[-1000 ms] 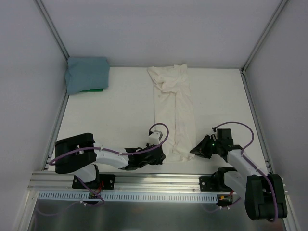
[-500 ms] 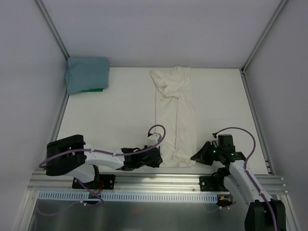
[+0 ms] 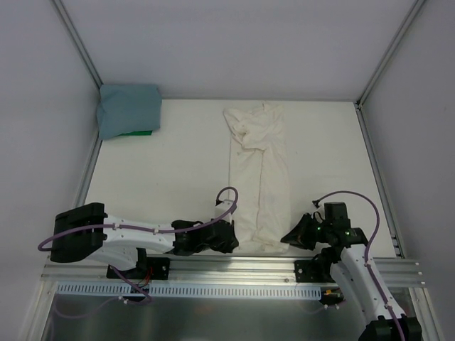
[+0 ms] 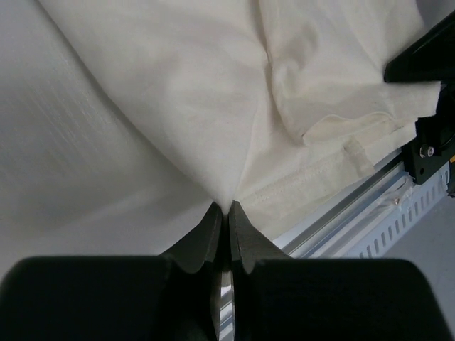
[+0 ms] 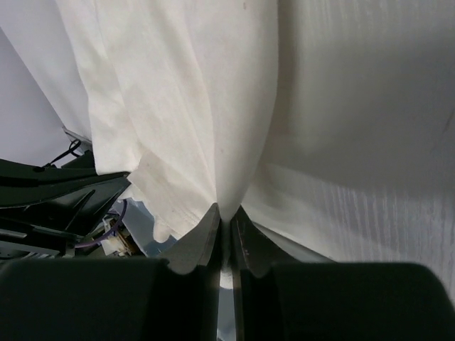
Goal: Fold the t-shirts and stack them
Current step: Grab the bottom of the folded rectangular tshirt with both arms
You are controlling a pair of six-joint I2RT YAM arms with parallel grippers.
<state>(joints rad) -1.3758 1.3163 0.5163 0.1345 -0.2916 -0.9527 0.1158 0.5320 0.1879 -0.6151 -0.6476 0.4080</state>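
The white table [image 3: 163, 177] fills the middle of the top view. The cream t-shirt [image 3: 259, 177] lies on it as a long, narrow strip, folded lengthwise, running from the upper middle of the frame down to the lower middle. Its far end is bunched and wrinkled, and its near end sits just above the metal rail [image 3: 234, 267]. The teal-blue t-shirt [image 3: 128, 108] rests folded in the upper left corner of the table, well apart from the cream one, on top of something green [image 3: 136, 133] whose edge shows under it. The left gripper [image 3: 236, 240] is at the lower left corner of the cream strip; in the left wrist view its fingers [image 4: 205, 240] are pressed together, pinching the cloth near the hem. The right gripper [image 3: 286, 237] is at the lower right corner; in the right wrist view its fingers [image 5: 201, 243] are likewise closed tight, with a fold of cream cloth pinched between the tips.
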